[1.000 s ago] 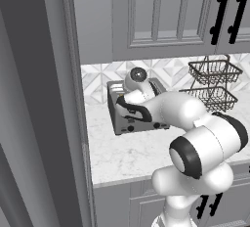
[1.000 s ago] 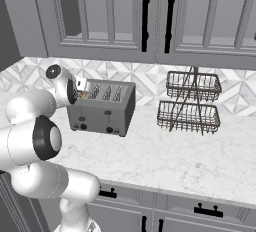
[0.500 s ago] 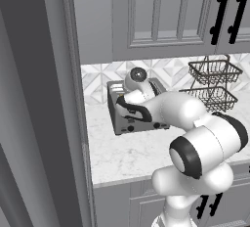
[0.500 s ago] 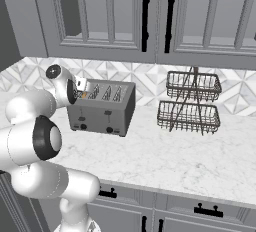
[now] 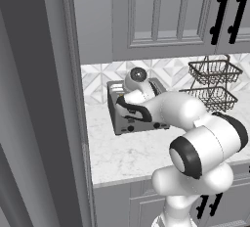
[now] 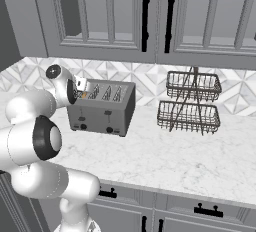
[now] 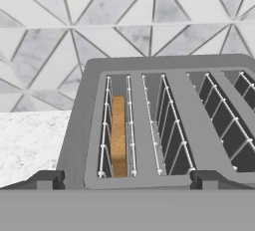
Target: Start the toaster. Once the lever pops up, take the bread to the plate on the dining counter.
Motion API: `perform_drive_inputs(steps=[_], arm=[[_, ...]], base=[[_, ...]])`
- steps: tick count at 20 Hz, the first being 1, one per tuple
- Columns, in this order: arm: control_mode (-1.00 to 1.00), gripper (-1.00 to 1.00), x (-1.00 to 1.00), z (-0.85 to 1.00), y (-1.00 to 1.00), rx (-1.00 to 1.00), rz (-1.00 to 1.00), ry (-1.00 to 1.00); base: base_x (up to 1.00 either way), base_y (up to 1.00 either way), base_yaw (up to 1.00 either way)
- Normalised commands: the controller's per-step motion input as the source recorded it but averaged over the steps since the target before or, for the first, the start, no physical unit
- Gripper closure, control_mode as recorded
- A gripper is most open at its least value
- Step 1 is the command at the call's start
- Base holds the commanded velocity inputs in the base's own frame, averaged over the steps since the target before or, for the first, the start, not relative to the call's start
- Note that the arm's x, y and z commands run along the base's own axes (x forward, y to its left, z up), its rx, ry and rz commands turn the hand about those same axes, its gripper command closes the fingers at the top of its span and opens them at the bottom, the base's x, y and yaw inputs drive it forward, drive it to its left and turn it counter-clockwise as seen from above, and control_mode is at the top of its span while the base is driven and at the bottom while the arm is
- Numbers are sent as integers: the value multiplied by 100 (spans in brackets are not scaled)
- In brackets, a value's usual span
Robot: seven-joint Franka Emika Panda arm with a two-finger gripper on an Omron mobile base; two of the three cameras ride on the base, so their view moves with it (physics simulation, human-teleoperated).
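The bread (image 7: 118, 135) sits in the toaster's (image 7: 149, 125) leftmost slot, beyond the gripper's (image 7: 124, 179) wide-spread jaws.

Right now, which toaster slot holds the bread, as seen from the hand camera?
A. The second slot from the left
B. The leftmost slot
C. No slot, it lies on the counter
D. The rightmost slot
B: in the hand view the bread stands in the leftmost slot of the toaster; the neighbouring slots look empty.
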Motion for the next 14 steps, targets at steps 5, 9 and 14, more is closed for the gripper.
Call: perform_drive_inputs(steps=[5, 9, 14], arm=[[-100, -100, 0, 0, 0, 0, 0, 0], [-100, -100, 0, 0, 0, 0, 0, 0], [-100, -100, 0, 0, 0, 0, 0, 0]], base=[[0, 0, 0], [0, 0, 0], [0, 0, 0]])
